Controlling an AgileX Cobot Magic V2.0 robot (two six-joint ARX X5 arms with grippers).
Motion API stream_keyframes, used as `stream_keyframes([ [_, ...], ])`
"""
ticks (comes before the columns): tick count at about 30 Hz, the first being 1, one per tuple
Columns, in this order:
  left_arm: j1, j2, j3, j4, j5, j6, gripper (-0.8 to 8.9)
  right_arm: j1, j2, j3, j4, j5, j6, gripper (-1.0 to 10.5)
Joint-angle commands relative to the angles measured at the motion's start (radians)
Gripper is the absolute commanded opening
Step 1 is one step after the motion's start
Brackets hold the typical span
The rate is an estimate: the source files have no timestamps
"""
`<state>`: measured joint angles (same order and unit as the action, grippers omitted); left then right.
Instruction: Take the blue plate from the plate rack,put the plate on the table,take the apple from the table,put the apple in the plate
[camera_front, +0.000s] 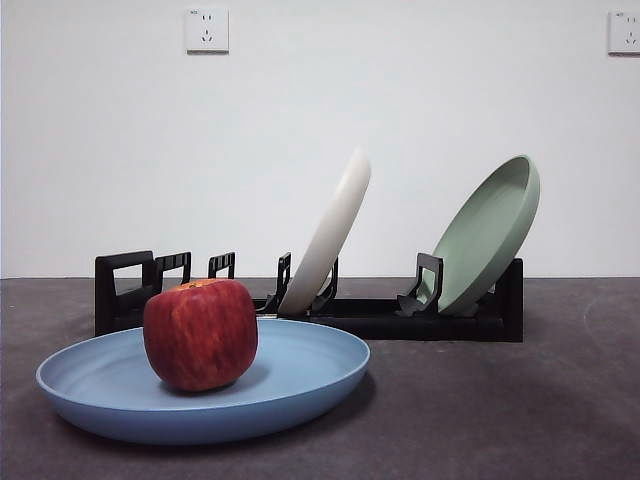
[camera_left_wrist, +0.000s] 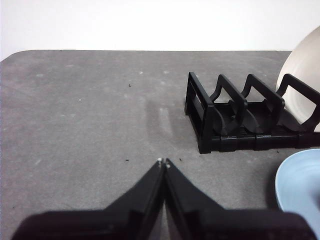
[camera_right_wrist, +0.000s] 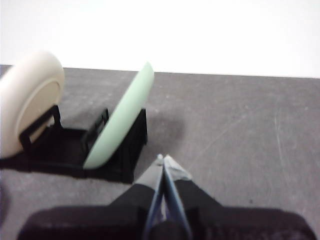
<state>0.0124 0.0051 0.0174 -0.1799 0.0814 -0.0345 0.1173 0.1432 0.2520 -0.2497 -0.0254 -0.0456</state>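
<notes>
The blue plate (camera_front: 290, 385) lies flat on the table (camera_front: 500, 420) in front of the plate rack (camera_front: 400, 318). In the plate's middle stands the dark-red apple (camera_front: 200, 333). In the left wrist view my left gripper (camera_left_wrist: 164, 162) is shut and empty over bare table, beside the rack's handle end (camera_left_wrist: 200, 120), with a piece of the blue plate's rim (camera_left_wrist: 300, 180) at the frame edge. My right gripper (camera_right_wrist: 162, 159) is shut and empty too, hovering by the other end of the rack (camera_right_wrist: 120, 160). Neither arm shows in the front view.
A cream-white plate (camera_front: 330, 230) leans in the middle of the rack and a pale green plate (camera_front: 490, 235) leans at its right end. The same two plates appear as the cream-white plate (camera_right_wrist: 30, 95) and the green plate (camera_right_wrist: 122, 117) in the right wrist view.
</notes>
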Motion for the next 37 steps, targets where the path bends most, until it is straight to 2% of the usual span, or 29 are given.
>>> stream_keyframes([
  [1,0.002,-0.003,-0.014,0.004,-0.001,0.005,-0.03,-0.001,-0.056,-0.068,0.018,-0.002,0.004,-0.1],
  [9,0.002,-0.003,-0.014,0.004,0.0,0.005,-0.03,-0.001,-0.142,-0.198,0.052,0.0,0.071,-0.1],
  [20,0.002,-0.003,-0.014,0.004,-0.001,0.005,-0.03,0.002,-0.142,-0.24,0.057,-0.002,0.17,-0.1],
  [37,0.002,-0.003,-0.014,0.004,-0.001,0.005,-0.03,0.002,-0.142,-0.24,0.058,0.006,0.169,-0.1],
])
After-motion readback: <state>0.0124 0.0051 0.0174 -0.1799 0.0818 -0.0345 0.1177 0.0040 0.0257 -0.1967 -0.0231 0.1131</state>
